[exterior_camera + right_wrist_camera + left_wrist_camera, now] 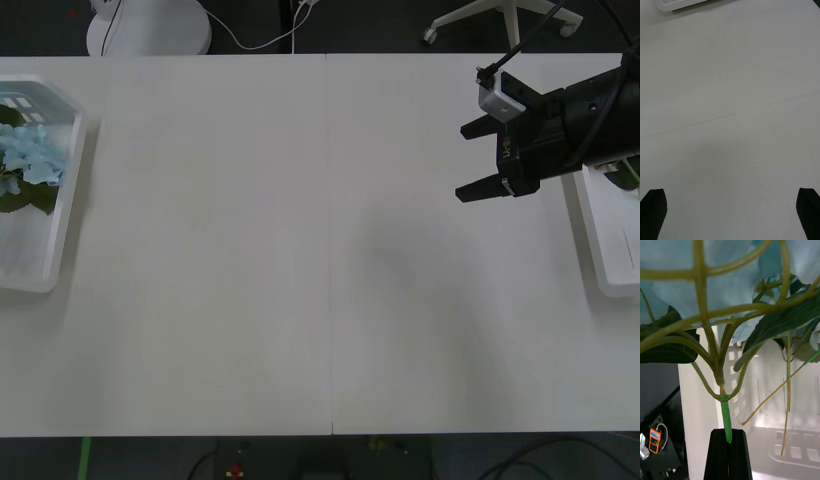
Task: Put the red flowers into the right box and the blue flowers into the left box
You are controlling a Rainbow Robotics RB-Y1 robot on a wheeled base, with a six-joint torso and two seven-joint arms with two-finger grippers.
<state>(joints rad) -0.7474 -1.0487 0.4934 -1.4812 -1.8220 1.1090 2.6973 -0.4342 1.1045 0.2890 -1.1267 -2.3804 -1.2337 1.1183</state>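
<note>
- Left end effector (728, 450) has its fingers pressed together on the green stem of a blue flower (726, 416), over the left box (790, 450).
- Right end effector (478, 160) is spread and holds nothing, above the surface (300, 250), just beside the right box (610, 250).
- Blue flowers (28, 155) lie in the left box.

At far left, the glossy white plastic left box (62, 215) holds cloth-like pale blue flowers (28, 155); the table (300, 250) is smooth, matt white.
</note>
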